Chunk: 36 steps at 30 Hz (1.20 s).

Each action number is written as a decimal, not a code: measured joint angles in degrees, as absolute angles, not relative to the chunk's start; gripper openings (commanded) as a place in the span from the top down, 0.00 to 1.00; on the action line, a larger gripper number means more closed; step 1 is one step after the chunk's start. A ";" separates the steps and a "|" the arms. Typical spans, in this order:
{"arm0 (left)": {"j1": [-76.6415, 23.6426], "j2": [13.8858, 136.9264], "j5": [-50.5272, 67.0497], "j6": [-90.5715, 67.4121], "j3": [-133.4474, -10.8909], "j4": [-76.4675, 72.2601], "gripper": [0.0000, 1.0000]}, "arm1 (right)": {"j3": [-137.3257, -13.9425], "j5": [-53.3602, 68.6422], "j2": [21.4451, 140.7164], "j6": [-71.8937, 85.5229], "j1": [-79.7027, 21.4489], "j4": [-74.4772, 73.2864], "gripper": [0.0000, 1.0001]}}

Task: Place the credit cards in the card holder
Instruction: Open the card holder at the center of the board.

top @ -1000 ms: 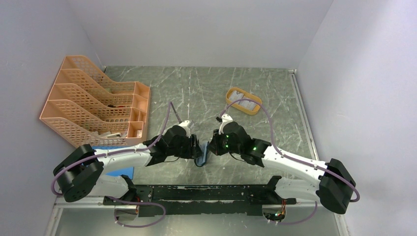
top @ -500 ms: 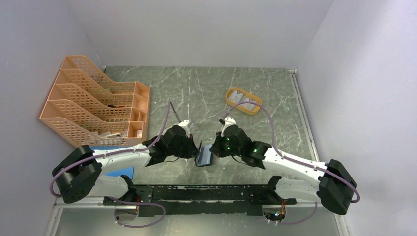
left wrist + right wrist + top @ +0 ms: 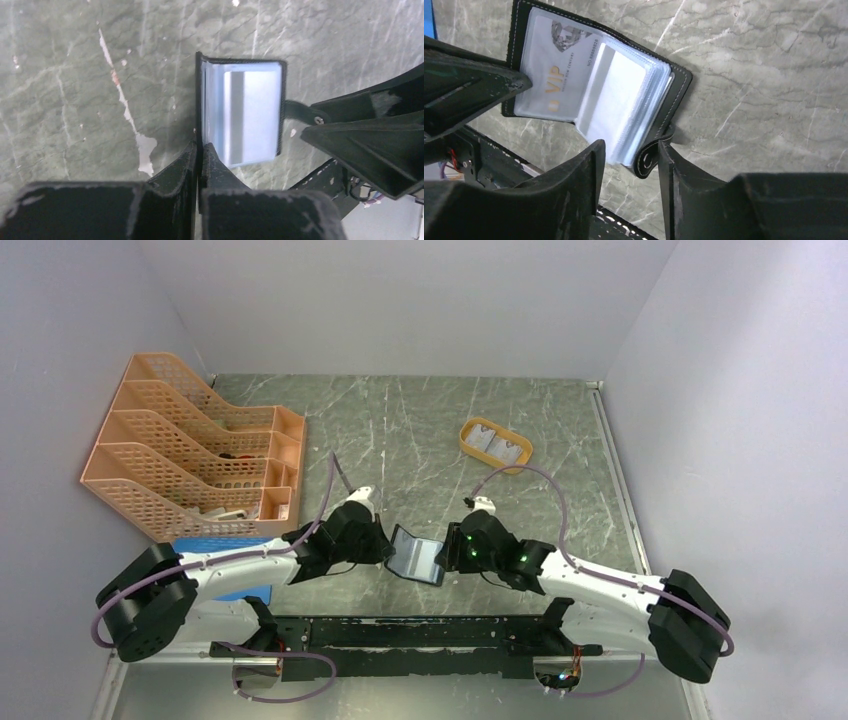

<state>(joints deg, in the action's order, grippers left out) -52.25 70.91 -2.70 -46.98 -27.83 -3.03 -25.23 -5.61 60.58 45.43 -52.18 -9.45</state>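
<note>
The black card holder lies open between my two grippers, its shiny sleeves showing. My left gripper is shut on the edge of its left cover. My right gripper is open, and the snap tab sits between its fingers against the right one. One sleeve holds a pale card printed "VIP". Two pale credit cards lie in the orange oval tray at the back right, far from both grippers.
An orange mesh file rack stands at the left. A flat blue pad lies under my left arm. A black rail runs along the near edge. Grey walls close in the table on three sides.
The card holder has gone from nearly closed and on edge to spread open. My right gripper has moved right, drawing the right cover out, and my left gripper has shifted slightly left.
</note>
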 measured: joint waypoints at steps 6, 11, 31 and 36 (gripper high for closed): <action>-52.23 70.98 -3.38 -48.95 -25.28 -2.17 0.95 | -22.59 -5.30 58.92 49.47 -51.90 -8.34 0.43; -52.23 70.81 -3.46 -50.46 -24.21 -2.39 0.95 | -18.72 -4.29 58.41 52.90 -51.64 -7.09 0.42; -52.25 70.72 -3.40 -51.44 -21.93 -2.37 0.95 | -22.39 -7.90 68.07 54.06 -48.40 -4.21 0.95; -52.25 70.72 -3.44 -50.83 -22.35 -1.37 0.45 | -22.59 -8.16 67.29 51.68 -48.05 -5.45 1.00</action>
<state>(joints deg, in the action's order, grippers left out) -52.25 70.72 -3.44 -50.83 -22.35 -1.37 -22.59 -8.16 67.29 51.68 -48.05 -5.45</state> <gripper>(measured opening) 0.199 0.028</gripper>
